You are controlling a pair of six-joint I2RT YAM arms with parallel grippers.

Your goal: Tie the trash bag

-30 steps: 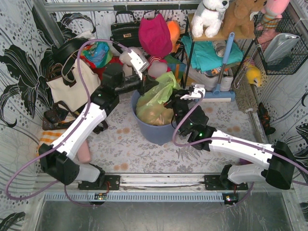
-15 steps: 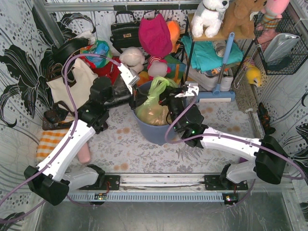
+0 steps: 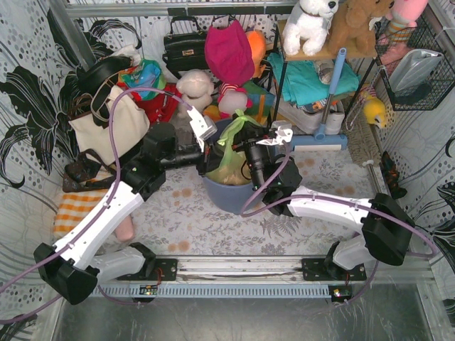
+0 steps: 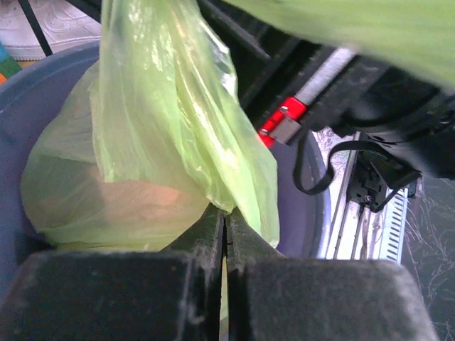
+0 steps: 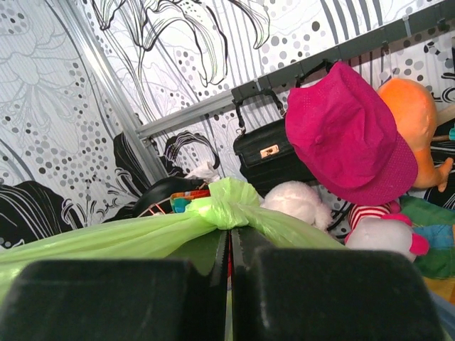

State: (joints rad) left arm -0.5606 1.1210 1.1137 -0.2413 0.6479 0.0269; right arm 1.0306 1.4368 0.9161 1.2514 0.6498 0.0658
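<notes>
Both grippers are clenched on the bag, which sits inside the bin. The left gripper pinches a fold of film over the bin; the right gripper pinches the bunched neck above the bin's middle.

- Thin, translucent light-green trash bag, tan crumpled contents showing through.
- Seated upright in round blue-grey bin, centre of frame.
- Top pulled up, gathered into a tight bunched neck.
</notes>
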